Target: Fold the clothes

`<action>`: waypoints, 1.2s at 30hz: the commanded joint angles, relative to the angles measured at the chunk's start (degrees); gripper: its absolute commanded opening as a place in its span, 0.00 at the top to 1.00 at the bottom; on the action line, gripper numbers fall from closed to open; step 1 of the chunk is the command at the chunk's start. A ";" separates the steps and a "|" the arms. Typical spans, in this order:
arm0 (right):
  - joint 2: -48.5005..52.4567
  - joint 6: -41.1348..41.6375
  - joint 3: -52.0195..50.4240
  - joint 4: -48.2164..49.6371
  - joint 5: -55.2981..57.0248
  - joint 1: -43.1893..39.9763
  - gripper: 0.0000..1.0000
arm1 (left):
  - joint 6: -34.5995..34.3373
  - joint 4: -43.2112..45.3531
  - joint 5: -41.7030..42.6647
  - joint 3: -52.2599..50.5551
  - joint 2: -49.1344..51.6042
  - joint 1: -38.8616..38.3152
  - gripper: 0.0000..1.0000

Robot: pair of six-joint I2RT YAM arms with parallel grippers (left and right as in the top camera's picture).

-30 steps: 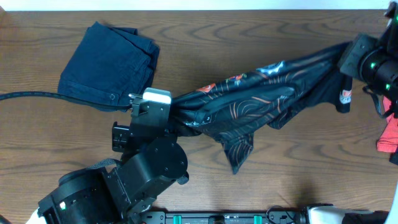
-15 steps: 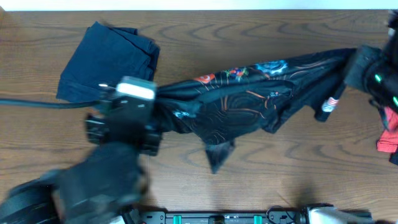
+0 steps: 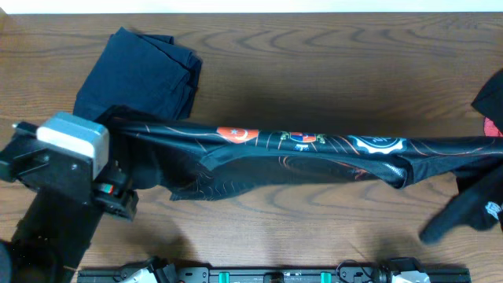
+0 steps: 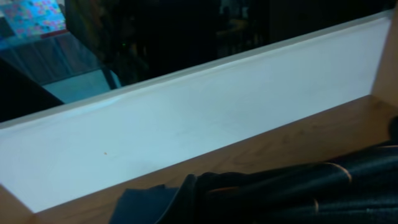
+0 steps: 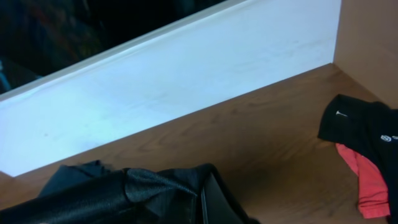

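The jersey (image 3: 314, 149), bunched diagonally a second ago, is now drawn into a taut band across the table (image 3: 314, 63), left to right, logos uppermost. The left gripper (image 3: 114, 145) and the right gripper, beyond the right edge, are clamped on its ends. It is judged ready to be laid flat.

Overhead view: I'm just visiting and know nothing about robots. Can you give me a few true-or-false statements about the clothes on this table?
1. The black jersey is pulled out into a long band across the table. True.
2. The black jersey lies folded in a neat square. False: it is unfolded and drawn out lengthwise.
3. A navy garment lies at the far left of the table. True.
4. The red garment lies on the navy garment. False: it lies at the opposite, right end.
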 commanded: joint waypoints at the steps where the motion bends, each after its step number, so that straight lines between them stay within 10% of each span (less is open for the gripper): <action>1: 4.24 0.70 -0.83 1.38 4.11 -0.90 0.99 | 3.10 0.90 -6.73 0.72 1.99 0.26 0.94; 13: 15.89 -1.90 -0.46 12.22 6.05 -0.90 0.99 | 13.29 12.74 -14.14 0.74 8.76 0.24 0.94; 36: 2.32 0.94 17.81 4.13 5.79 -0.90 0.99 | 20.72 14.75 -5.18 12.46 6.56 -10.38 0.94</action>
